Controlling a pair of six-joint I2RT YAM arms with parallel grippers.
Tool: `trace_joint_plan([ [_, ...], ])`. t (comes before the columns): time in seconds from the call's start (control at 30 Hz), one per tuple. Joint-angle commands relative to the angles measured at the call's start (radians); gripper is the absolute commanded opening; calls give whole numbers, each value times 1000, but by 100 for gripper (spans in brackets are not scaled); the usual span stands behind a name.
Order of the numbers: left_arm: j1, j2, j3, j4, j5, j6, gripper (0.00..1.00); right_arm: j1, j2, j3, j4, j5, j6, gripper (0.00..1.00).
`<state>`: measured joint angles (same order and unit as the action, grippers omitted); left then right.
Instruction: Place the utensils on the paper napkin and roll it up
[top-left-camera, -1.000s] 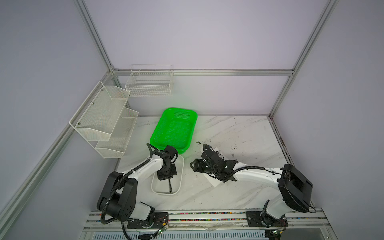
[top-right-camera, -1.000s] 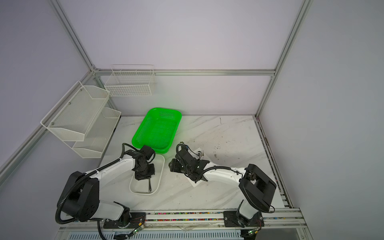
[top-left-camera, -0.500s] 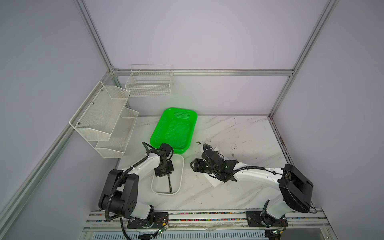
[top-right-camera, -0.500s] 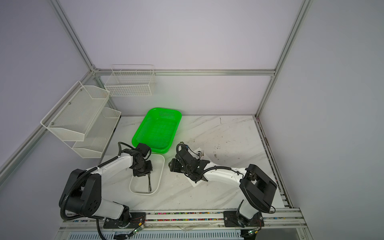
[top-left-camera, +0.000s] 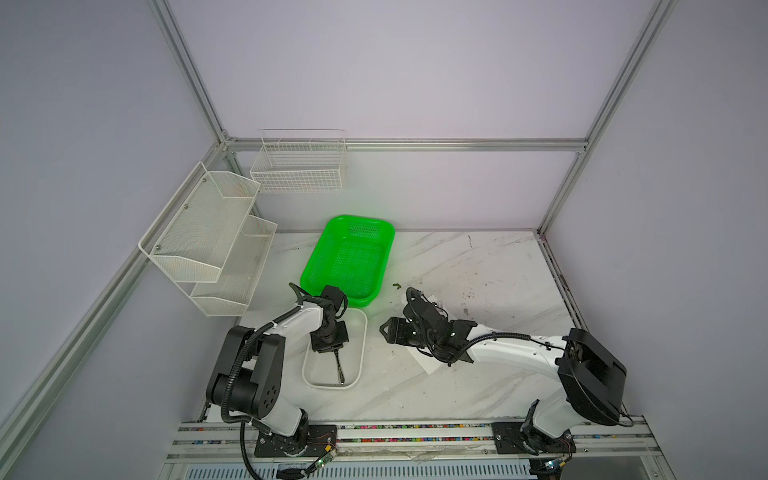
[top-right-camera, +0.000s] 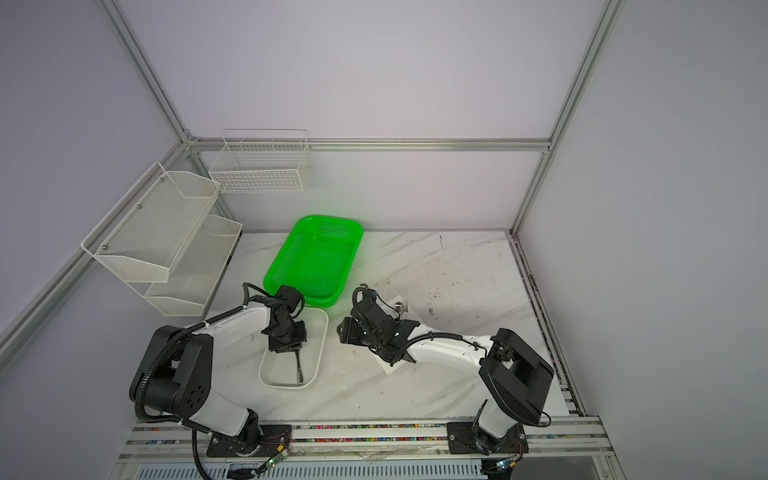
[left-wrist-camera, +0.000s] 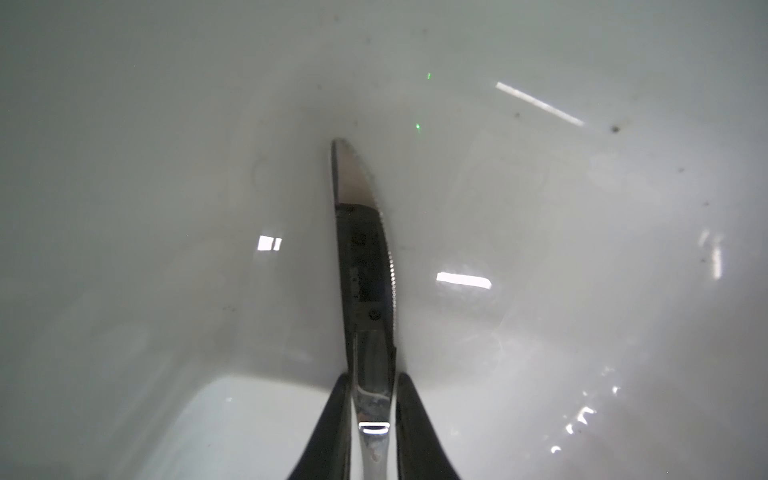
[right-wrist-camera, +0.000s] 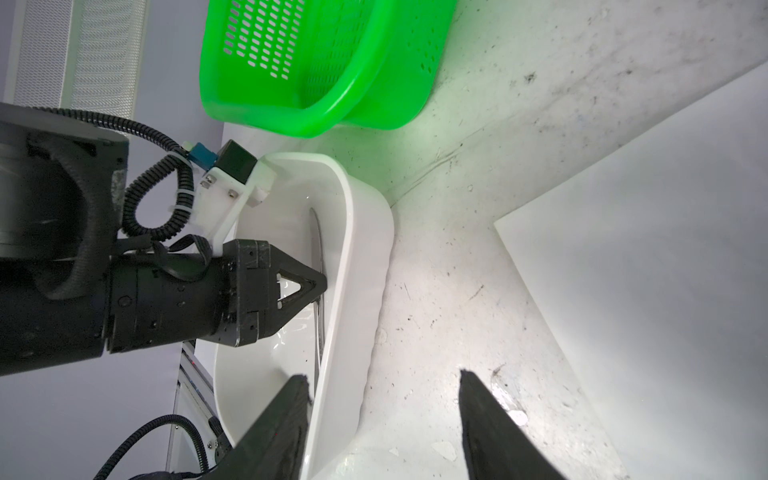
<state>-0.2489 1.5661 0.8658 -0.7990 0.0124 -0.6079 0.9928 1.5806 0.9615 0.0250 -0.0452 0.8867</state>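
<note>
The knife (left-wrist-camera: 365, 257) lies inside the white tray (top-left-camera: 364, 337), near its middle; its serrated blade points at the tray's far end; the left tool (left-wrist-camera: 372, 376) reaches down into the tray, its fingers (left-wrist-camera: 409, 419) drawn narrow on either side of the knife's handle and closing on it; whether the knife is lifted off the tray floor cannot be told; the right tool (right-wrist-camera: 382, 376) hangs just beside the tray over bare marble worktop (top-left-camera: 478, 266), jaws wide with nothing between them; the napkin lies flat on the worktop near the tray, partly under the right arm; a silvery utensil (top-right-camera: 401, 306), too small to name, rests at the napkin's corner far from the tray; the green basket (top-left-camera: 349, 257) sits just past the tray's far end
</note>
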Motion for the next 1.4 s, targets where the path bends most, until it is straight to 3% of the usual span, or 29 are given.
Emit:
trace_joint_plan([
  [0.0,5,63,-36,53,10,-10,15,-4,-14,-14,-10,0,6,60],
  [0.17,5,54,-25,28,-37,-8,13,-3,-16,-15,-9,2,7,60],
  [0.87,3,-57,-54,60,14,-40,11,-3,-30,-26,-9,4,11,60],
  [1.07,2,-48,-50,48,-12,-15,25,-4,-31,-27,-10,5,11,60],
  [1.37,0,22,-50,84,11,-5,28,-4,-24,-22,-11,-1,8,60],
])
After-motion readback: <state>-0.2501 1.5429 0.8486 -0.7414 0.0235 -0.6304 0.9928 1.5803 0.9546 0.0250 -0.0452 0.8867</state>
